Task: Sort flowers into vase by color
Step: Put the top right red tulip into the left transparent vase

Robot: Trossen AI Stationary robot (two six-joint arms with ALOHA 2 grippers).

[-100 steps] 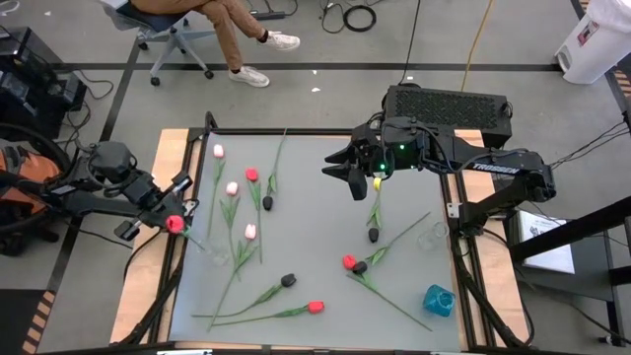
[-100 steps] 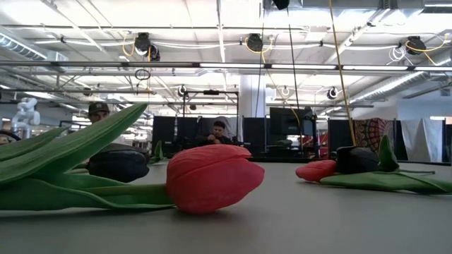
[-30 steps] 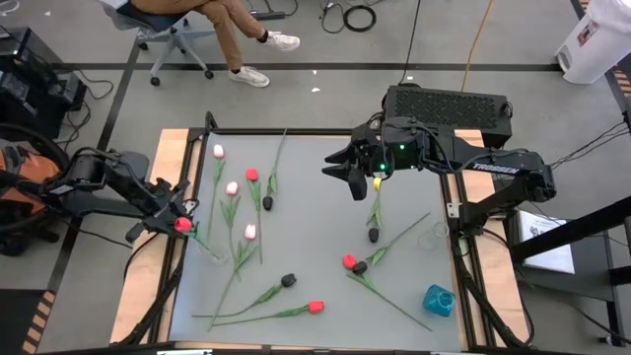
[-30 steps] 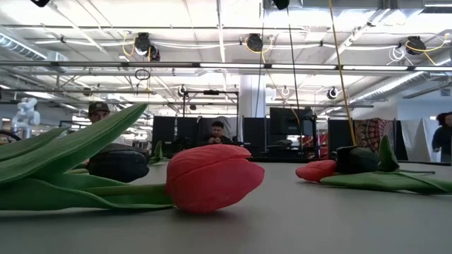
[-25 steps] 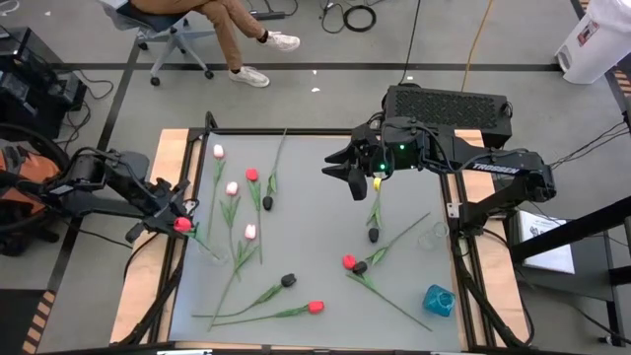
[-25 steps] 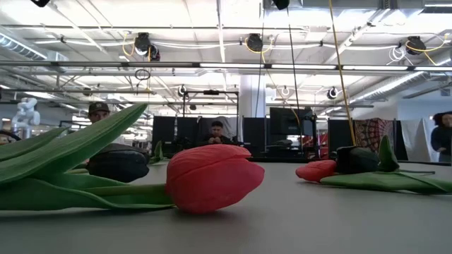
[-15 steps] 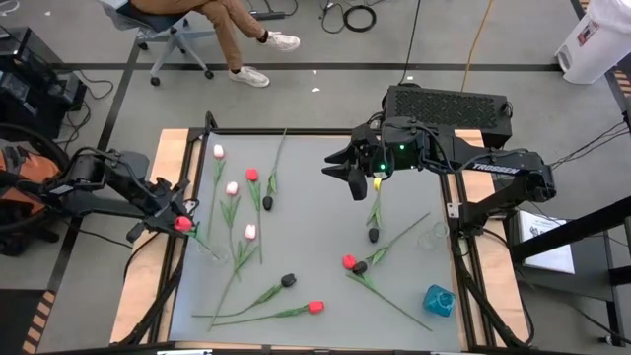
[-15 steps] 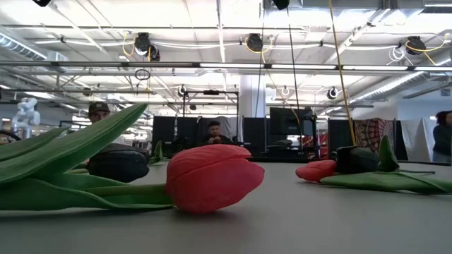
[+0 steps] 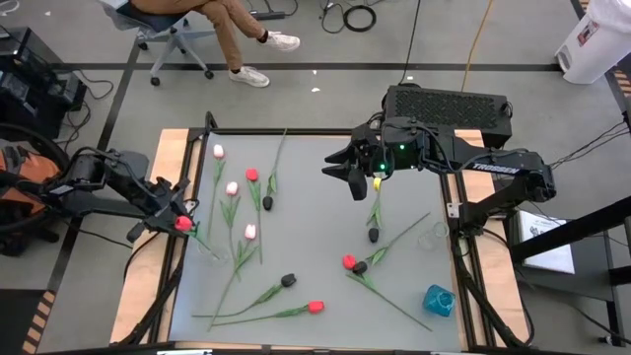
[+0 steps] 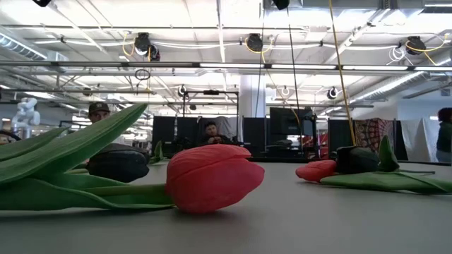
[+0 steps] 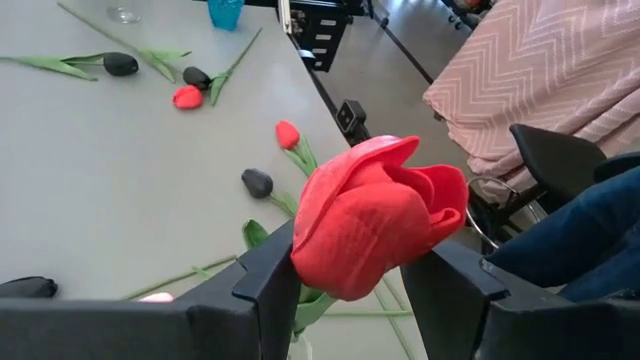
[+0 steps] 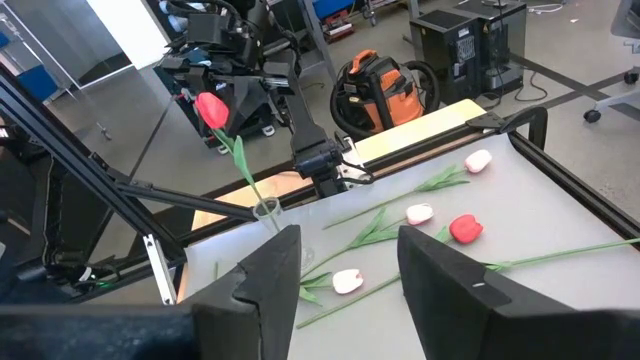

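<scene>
My left gripper is at the table's left edge, part open around a red tulip. The tulip's green stem slants down to a small clear vase. My right gripper hovers open above the table's far middle with nothing between its fingers. Loose flowers lie flat on the grey table: pink heads at the left, red ones, and black ones. My left gripper has the red tulip's head between its two parted fingers, which come from the table's left side, tipped a little downward. The head bulges out above the fingers. The stem runs down below them, its lower end at the clear vase.
A second clear vase and a blue vase stand near the table's right edge. Wooden borders and a black frame run around the table. A seated person's legs show beyond the far edge. In the low view, a red tulip lies close by.
</scene>
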